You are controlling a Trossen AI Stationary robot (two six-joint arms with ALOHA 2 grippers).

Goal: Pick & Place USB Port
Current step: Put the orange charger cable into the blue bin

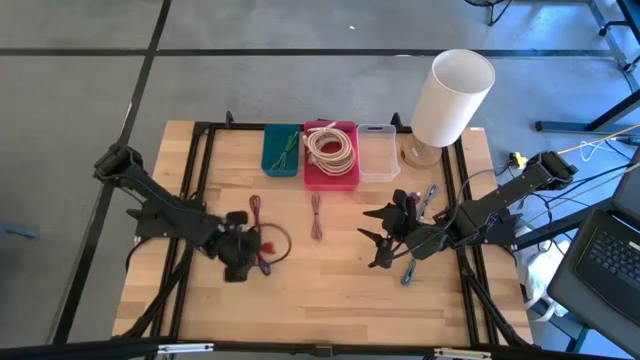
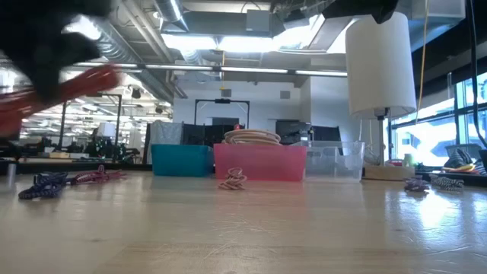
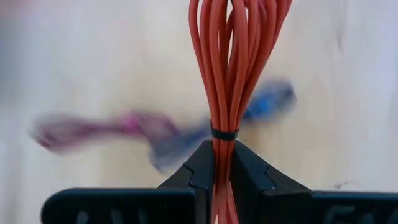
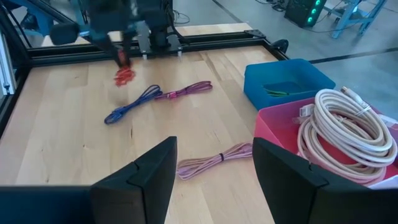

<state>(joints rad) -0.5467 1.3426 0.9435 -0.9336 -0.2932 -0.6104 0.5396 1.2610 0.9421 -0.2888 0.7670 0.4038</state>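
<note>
Red cable bundle [image 3: 231, 74] is the thing in hand: a coiled USB lead cinched by a dark tie, clamped between the fingers of the left end effector [image 3: 214, 180] just beneath that tie, over the near-left part of the wooden counter [image 1: 330, 290]. It looks light and limp, a soft hank that should droop and swing when carried rather than hold its shape, and its smooth jacket could slide in the grip. The tied waist is the sensible place to hold, since there the strands are packed tight and cannot splay (whether the plugs hang free I cannot tell). Just beside it on the boards lie a blue cable [image 4: 134, 104] and a purple cable [image 4: 185, 91], end to end. A pink cable bundle [image 4: 214, 158] lies near the middle of the counter. The right end effector [image 4: 214, 171] waits with its fingers about half open and nothing between them, at the right side of the counter.

Farther back, three bins stand in a row along the far edge. The teal bin [image 1: 281, 150] holds a thin greenish cable, the red bin [image 1: 331, 172] holds a thick cream coil [image 1: 330, 146], and the clear bin [image 1: 377, 154] looks bare. A white lamp [image 1: 452, 95] stands upright on a wooden base past the clear bin.
</note>
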